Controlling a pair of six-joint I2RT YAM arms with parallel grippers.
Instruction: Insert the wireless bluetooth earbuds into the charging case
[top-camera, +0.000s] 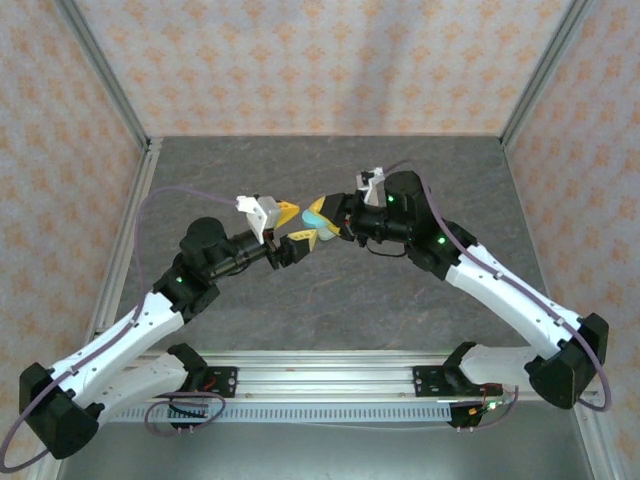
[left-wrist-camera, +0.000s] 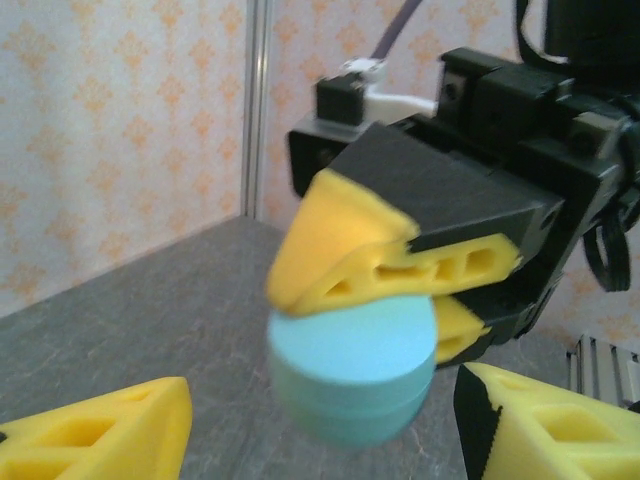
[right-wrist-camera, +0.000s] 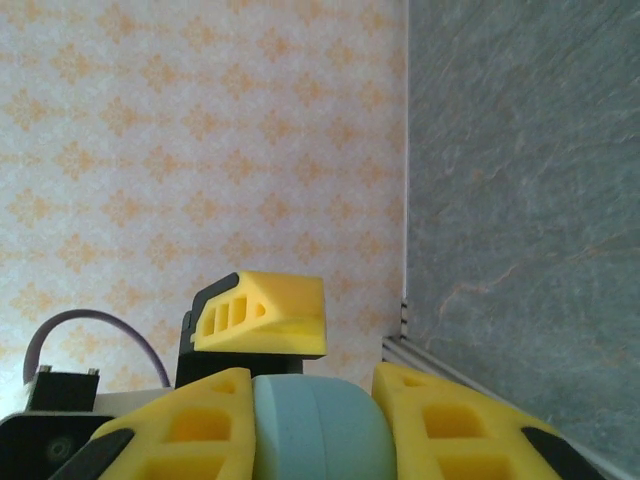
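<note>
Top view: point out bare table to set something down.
Bare: the table strip along the back wall, both far corners, and the patch between left arm and right arm before the rail. Crowded: centre, where left hand and right hand meet at the case.

Right wrist view: the bottom edge cuts off the charging case (right-wrist-camera: 318, 430). Top view: the right gripper (top-camera: 321, 221) hides part of the case.
</note>
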